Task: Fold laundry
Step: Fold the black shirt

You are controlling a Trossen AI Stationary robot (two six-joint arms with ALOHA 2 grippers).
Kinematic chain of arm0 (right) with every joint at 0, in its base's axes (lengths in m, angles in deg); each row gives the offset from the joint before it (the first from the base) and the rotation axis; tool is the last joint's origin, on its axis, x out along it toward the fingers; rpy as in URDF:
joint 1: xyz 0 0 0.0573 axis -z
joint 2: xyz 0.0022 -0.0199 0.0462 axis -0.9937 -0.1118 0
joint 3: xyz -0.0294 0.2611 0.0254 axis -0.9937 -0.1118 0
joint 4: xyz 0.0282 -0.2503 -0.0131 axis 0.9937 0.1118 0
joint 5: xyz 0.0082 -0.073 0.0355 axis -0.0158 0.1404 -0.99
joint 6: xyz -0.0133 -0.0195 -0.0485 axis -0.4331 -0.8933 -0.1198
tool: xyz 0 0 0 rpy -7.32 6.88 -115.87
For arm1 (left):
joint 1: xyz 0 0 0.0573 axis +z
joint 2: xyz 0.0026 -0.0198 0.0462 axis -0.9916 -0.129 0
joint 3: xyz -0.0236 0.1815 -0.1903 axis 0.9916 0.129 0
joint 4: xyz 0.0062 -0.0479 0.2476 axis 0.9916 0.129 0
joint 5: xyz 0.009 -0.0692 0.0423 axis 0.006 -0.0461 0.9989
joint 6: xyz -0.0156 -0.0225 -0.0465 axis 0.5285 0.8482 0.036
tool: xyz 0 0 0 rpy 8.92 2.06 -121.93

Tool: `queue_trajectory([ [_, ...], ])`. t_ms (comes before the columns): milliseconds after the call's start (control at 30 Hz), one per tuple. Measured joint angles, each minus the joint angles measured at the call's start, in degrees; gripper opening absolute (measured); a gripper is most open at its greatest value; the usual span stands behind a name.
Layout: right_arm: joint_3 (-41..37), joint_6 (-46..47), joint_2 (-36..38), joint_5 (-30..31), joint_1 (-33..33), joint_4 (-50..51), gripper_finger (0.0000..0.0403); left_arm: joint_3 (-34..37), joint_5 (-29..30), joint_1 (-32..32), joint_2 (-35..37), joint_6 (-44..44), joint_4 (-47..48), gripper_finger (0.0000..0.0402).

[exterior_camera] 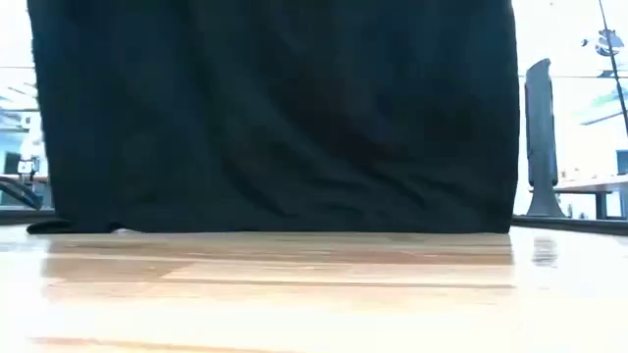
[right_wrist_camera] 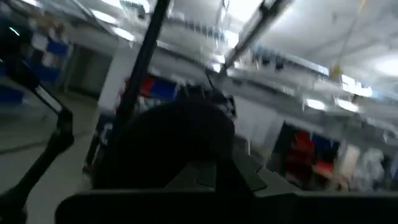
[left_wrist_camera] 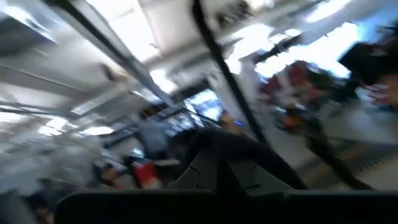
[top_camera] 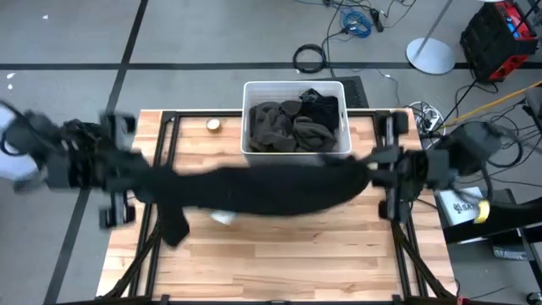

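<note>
Black garment (top_camera: 254,191) hangs stretched across the frame's middle. I see left gripper (top_camera: 140,174) and right gripper (top_camera: 377,167) clamped on its ends.

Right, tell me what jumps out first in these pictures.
A big black garment is stretched in the air across the middle of the table, held at its ends by the left gripper and the right gripper, both shut on it. In the low view it hangs like a curtain, its hem just at the tabletop. Behind it, at the table's far edge, a white bin holds more dark clothes.
</note>
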Motion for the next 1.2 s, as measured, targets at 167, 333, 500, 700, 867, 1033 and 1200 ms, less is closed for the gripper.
queue_trajectory([
  [167,0.4,11.4,-1.7,13.3,-7.8,11.9,0.0000,0.0,4.5,-5.8,-4.5,8.2,10.8,0.0001],
  [333,-0.6,36.0,-6.6,21.8,-15.7,32.7,0.0000,0.0,9.8,-10.6,-12.2,19.9,22.0,0.0001],
  [500,-4.8,55.6,-14.5,26.0,-22.1,36.1,0.0000,0.1,17.0,-14.3,-21.3,30.3,26.9,0.0001],
  [700,-5.5,64.1,-23.9,31.7,-27.2,35.4,0.0000,0.1,22.1,-17.2,-28.3,32.3,27.0,0.0001],
  [867,-5.5,70.5,-23.0,41.3,-27.7,42.3,0.0000,0.1,31.4,-16.2,-27.2,36.4,33.9,0.0001],
  [1033,-5.4,83.5,-18.9,43.4,-23.2,60.4,0.0000,0.0,34.0,-10.9,-22.8,51.5,50.9,0.0001],
  [1200,-5.4,97.5,-17.9,31.8,-14.0,80.4,0.0000,1.9,30.0,-2.7,-20.9,70.4,71.1,0.0001],
])
